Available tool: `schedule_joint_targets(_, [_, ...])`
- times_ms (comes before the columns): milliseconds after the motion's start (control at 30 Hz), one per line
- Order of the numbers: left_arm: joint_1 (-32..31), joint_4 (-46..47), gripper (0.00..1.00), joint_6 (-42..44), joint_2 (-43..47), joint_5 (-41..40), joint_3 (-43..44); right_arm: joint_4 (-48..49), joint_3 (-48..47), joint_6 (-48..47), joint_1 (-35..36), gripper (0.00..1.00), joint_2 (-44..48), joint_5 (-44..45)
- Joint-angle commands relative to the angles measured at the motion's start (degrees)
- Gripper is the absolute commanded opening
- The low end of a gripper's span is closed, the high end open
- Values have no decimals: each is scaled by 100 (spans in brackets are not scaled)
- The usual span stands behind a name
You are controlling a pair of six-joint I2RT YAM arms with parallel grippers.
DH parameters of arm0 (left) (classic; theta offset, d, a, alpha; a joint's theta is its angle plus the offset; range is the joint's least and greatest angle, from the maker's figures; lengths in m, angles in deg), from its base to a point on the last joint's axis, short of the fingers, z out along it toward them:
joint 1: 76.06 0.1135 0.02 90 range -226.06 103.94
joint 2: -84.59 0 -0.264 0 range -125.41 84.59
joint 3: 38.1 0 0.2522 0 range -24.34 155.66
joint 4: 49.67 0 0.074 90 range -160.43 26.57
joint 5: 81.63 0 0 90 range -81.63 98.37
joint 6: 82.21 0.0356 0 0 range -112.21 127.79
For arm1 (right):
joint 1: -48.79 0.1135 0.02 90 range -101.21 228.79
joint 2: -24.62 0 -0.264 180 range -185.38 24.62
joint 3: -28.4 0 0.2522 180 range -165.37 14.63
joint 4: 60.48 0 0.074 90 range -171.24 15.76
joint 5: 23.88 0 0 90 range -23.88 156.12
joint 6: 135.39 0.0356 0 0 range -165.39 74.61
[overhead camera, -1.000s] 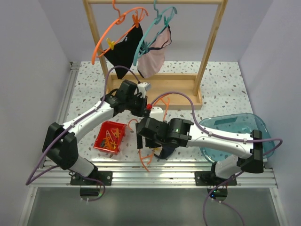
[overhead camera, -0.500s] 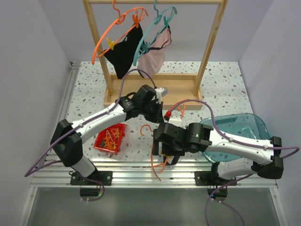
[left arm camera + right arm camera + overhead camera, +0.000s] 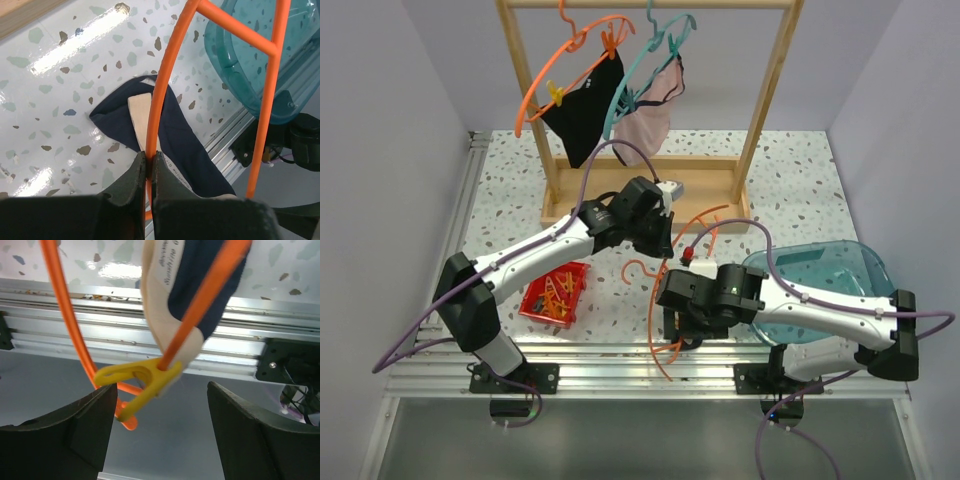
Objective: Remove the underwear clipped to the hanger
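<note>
My left gripper [image 3: 149, 161] is shut on the wire of an orange hanger [image 3: 159, 95] held over the table front. Navy underwear with beige lining [image 3: 172, 137] hangs from that hanger. A yellow clip [image 3: 142, 382] pins its beige-lined edge [image 3: 160, 315] to the orange wire. My right gripper [image 3: 162, 412] is open, its fingers on either side of and just below the clip, touching nothing. In the top view the right gripper [image 3: 678, 325] covers the navy piece. Black underwear [image 3: 585, 100] and pink underwear [image 3: 645, 125] stay clipped to hangers on the rack.
A wooden rack [image 3: 650, 190] stands at the back with an orange and a teal hanger on it. A red bin of clips [image 3: 555, 290] sits front left. A teal tub [image 3: 820, 290] lies front right under the right arm. The aluminium table rail [image 3: 150, 340] runs just behind the clip.
The left arm has carried the orange hanger to the right and slightly up. The right arm followed to the right, and its jaws have narrowed a little around the clip.
</note>
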Motion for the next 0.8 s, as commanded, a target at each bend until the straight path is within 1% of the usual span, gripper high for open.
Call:
schedule_joint_targets(0, [-25, -205, 0, -13, 90, -173, 226, -603, -18, 300, -54, 75, 312, 244])
schedule_joint_targets(267, [-16, -346, 0, 119, 292, -515, -20, -1209, 140, 625, -80, 73, 795, 412])
schedule_joint_targets(433, [-16, -381, 0, 146, 328, -577, -29, -1262, 220, 784, -72, 73, 1068, 465])
schedule_joint_targets(533, [-16, -434, 0, 155, 284, -691, -3, -1131, 184, 714, -80, 72, 1103, 439])
schedule_joint_targets(633, [-16, -530, 0, 172, 231, -806, 33, -631, 79, 469, -72, 72, 1103, 333])
schedule_joint_targets(667, [-16, -583, 0, 190, 214, -884, 41, -290, 44, 389, -72, 74, 1095, 289])
schedule_joint_targets(733, [-16, -636, 0, 198, 169, -920, 68, -7, -123, 223, -72, 77, 1016, 140])
schedule_joint_targets(767, [-25, -636, 0, 190, 161, -920, 77, 151, -210, 178, -80, 80, 833, 113])
